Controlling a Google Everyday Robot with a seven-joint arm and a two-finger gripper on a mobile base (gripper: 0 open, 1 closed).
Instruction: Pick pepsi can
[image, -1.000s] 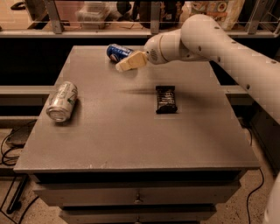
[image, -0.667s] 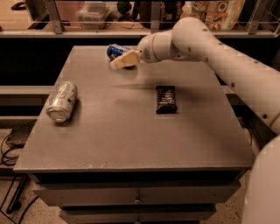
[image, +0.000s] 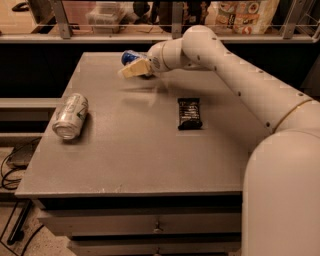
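Observation:
The pepsi can (image: 129, 56), blue with a silver end, lies on its side near the far edge of the grey table (image: 135, 165). My gripper (image: 131, 70), beige at its tip, reaches in from the right on a white arm. It sits right against the near side of the can and covers part of it. I cannot tell whether it is touching the can, but it is not holding it.
A silver-white can with green marks (image: 70, 115) lies on its side at the table's left. A black snack packet (image: 189, 113) lies right of centre. A shelf with a rail and packaged goods (image: 240, 12) runs behind the table. Drawers are below the front edge.
My gripper has moved further away and a little left, closing in on the pepsi can. The other objects have not moved.

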